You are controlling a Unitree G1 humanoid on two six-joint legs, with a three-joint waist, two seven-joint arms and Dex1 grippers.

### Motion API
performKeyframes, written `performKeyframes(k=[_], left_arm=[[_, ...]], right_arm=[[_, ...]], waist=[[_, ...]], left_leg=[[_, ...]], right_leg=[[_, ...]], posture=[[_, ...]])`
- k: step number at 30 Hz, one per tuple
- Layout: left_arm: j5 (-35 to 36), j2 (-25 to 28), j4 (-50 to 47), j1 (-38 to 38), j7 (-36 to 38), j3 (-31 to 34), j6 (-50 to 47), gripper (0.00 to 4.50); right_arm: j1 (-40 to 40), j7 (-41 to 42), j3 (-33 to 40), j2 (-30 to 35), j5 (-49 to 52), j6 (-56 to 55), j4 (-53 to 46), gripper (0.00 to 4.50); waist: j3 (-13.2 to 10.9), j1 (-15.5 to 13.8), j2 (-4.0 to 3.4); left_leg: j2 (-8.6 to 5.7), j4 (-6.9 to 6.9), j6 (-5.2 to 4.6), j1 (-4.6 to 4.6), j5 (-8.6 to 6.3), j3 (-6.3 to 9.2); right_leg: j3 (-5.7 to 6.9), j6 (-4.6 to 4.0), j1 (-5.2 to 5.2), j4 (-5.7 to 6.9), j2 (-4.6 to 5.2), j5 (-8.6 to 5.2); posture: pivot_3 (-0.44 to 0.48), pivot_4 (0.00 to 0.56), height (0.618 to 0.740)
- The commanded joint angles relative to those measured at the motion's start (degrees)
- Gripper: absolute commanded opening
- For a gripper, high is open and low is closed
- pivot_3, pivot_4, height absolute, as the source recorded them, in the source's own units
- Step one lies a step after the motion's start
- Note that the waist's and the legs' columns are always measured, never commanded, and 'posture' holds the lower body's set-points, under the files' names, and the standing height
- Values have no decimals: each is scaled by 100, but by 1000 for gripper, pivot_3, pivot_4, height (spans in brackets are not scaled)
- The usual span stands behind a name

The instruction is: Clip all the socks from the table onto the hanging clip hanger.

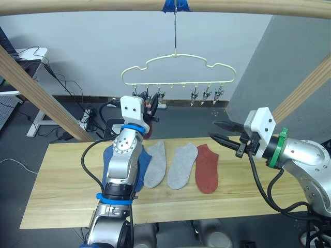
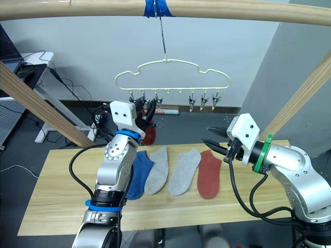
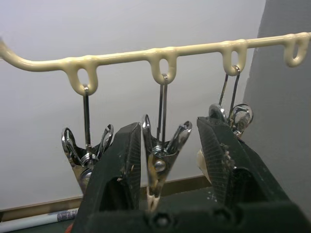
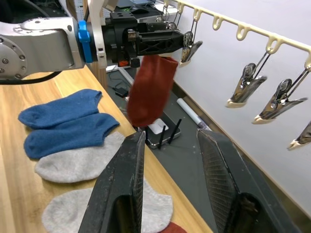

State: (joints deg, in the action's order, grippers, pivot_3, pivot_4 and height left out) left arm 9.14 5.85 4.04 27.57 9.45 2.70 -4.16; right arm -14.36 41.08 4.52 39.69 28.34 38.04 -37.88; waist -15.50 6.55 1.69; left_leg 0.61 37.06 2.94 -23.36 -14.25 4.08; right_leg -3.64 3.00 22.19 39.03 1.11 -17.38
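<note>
Rust-red sock hangs below the left gripper, whose fingers are open around a silver clip on the clip hanger. Right gripper hovers spread apart and empty over the table (five socks lie there).

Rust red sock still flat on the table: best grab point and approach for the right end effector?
Take the rust red sock at its cuff end, the far end nearest the hanger, coming down from above. It lies flat with its right edge free, while the grey sock borders its left. The right end effector hovers open just beside that end.
</note>
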Motion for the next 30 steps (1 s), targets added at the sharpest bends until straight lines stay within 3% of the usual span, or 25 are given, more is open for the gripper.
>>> performKeyframes(k=[1,5,7,20,24,28,30], left_arm=[[-24,-8,0,154,9,42,220,1633],[-5,-6,148,247,62,51,305,566],[-11,9,228,290,83,57,352,286],[15,128,-110,-42,245,44,339,271],[36,199,-414,-189,355,7,158,271],[31,286,-724,-342,483,-71,-40,271],[30,301,-833,-380,516,-88,-144,271]], right_arm=[[8,-17,177,75,170,9,-204,1757],[17,-35,194,93,225,38,-220,1757],[23,-43,200,104,256,60,-231,1757],[382,-269,15,237,-12,136,-136,1757],[560,-897,-489,30,-721,115,234,3020],[637,-1929,-1070,-762,-1474,182,818,4487],[677,-2441,-1371,-1162,-1985,-10,1315,4500]], waist=[[0,0,0],[0,1,0],[0,2,0],[0,1,0],[0,4,0],[0,8,0],[0,3,0]], left_leg=[[0,0,0,0,0,0],[-1,0,0,0,0,-1],[-1,0,0,0,0,-1],[1,0,0,0,0,-2],[1,0,0,0,1,-1],[4,-2,1,1,2,1],[5,-2,2,1,2,4]], right_leg=[[1,0,0,0,0,0],[0,0,0,0,0,0],[0,0,0,0,0,0],[-1,0,0,-1,0,0],[-1,0,0,0,0,0],[-2,0,4,3,-1,0],[-3,0,4,4,-2,0]], posture=[[-254,269,740],[-256,270,740],[-259,270,740],[-253,271,740],[-248,272,740],[-234,273,740],[-225,271,740]])
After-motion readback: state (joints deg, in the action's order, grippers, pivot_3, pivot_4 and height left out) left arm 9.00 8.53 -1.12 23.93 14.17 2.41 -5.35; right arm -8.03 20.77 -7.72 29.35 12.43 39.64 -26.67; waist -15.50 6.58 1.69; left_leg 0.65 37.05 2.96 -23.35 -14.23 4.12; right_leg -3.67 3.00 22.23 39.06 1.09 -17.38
